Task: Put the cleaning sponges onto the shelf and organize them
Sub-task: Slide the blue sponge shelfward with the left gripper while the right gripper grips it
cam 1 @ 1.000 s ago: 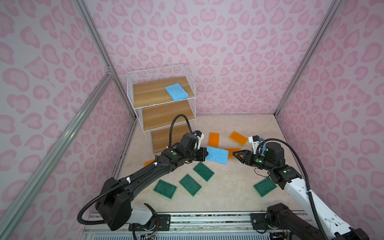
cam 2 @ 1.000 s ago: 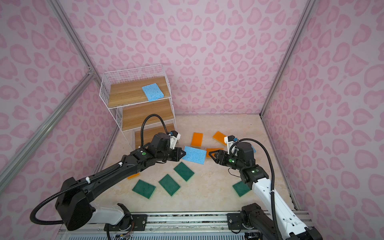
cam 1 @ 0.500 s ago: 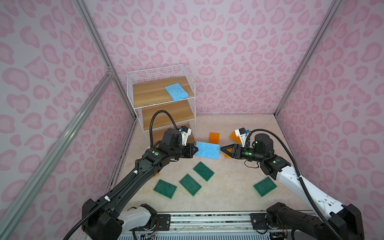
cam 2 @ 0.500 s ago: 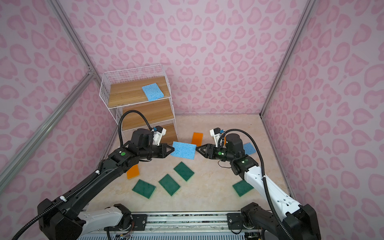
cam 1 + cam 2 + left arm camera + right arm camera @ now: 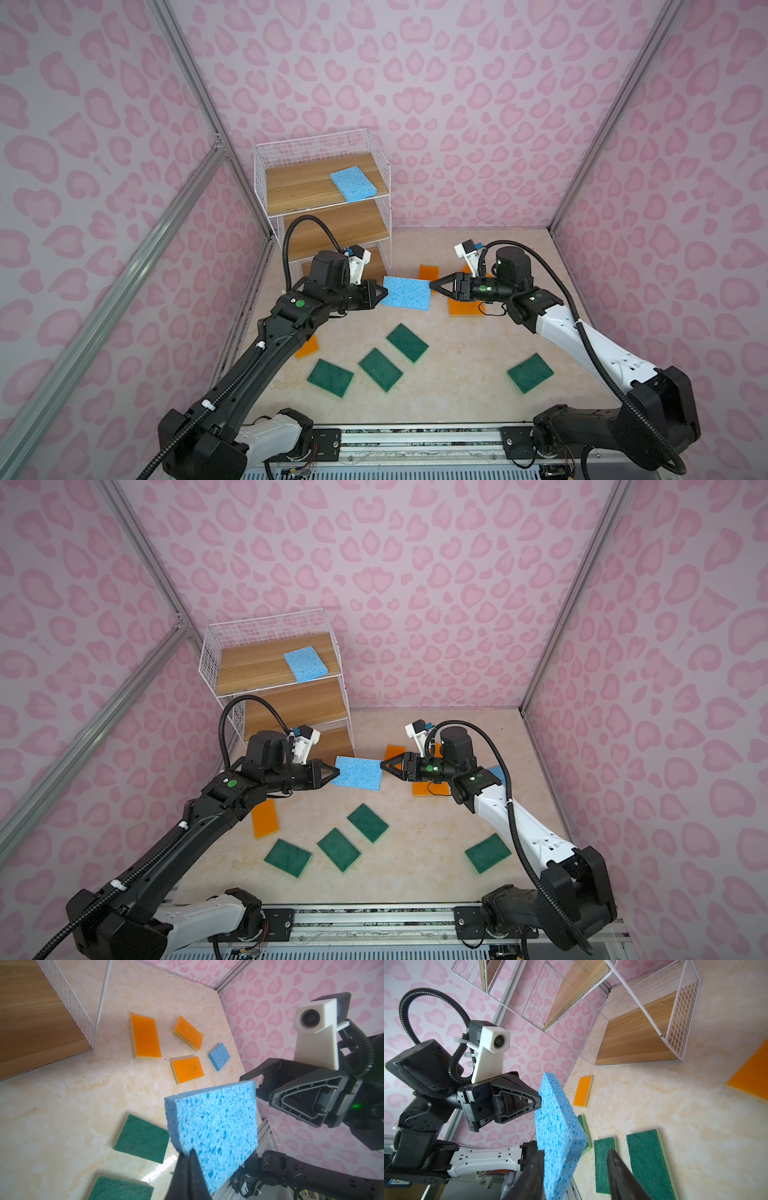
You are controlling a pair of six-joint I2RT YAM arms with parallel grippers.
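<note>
Partly, my left arm hides 1 orange sponge. Level, left gripper pinches a blue sponge midair before the shelf; right gripper faces it, jaws spread round its edge.

Pink blotched walls, seemingly marble floor

Three blue sponges, four green (four orange)

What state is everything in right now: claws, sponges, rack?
left gripper: shut on the held blue sponge, above the table.
right gripper: open, jaws either side of that sponge's far edge.
shelf: upright.
shelf blue sponge: flat on top board.
green sponges: flat on table.
orange sponges: flat on table.
third blue sponge: flat on table.
</note>
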